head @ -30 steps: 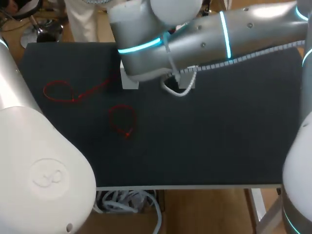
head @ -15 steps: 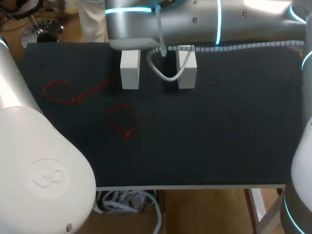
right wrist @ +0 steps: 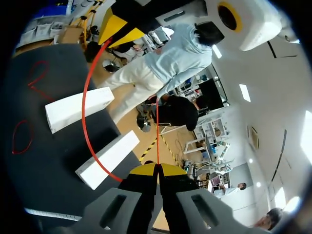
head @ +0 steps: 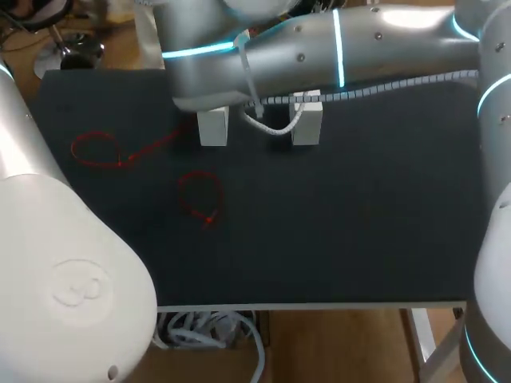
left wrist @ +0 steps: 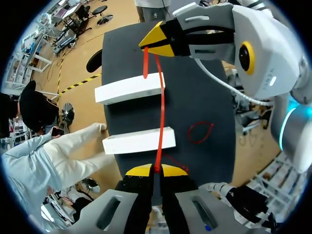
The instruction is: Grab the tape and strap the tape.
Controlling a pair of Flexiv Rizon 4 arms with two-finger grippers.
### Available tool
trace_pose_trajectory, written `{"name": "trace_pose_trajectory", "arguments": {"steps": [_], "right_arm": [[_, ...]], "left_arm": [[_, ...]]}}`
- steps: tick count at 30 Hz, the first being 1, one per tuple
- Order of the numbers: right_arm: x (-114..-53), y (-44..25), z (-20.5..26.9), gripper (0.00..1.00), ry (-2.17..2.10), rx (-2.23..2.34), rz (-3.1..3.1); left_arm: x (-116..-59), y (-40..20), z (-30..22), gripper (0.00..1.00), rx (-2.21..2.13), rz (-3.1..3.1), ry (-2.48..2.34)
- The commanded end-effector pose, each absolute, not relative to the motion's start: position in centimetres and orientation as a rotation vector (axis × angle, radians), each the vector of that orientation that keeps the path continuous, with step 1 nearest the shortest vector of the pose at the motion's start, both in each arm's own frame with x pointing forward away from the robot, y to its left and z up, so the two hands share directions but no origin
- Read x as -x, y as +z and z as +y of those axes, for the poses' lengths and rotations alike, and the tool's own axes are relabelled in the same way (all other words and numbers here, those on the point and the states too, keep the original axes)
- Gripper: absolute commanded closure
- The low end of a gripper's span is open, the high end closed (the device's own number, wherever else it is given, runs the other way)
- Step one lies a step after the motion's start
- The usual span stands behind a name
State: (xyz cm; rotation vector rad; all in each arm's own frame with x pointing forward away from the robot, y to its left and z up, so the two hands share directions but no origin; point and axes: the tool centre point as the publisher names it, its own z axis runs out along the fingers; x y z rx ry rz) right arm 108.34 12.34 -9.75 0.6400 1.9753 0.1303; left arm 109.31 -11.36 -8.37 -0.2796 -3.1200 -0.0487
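Precariously strung: red tape (left wrist: 161,112) spans both jaws above the white blocks (left wrist: 130,88) by the counter's (head: 343,231) far edge.
Left jaws and right jaws each pinch an end, closed; pulling apart or twisting could slip the thin tape free, likely dropping it between the blocks.

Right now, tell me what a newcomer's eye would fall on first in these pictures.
A thin red strap runs between the left gripper and the right gripper, each shut on an end. It passes over two white blocks lying side by side on the dark table. Next come two looped red straps on the table, left of the blocks in the head view.
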Motion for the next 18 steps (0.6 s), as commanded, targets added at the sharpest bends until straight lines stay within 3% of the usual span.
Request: {"name": "trace_pose_trajectory", "arguments": {"steps": [1,18], "right_arm": [[-108.6,-9.8,12.3,1.0,0.144,-0.64,1.975],[-109.6,-9.4,13.6,1.0,0.095,-0.486,1.917]], "left_arm": [[-109.4,-8.2,-11.4,1.0,0.278,-3.116,-0.056],[-109.4,-8.2,-11.4,1.0,0.278,-3.116,-0.056]]}}
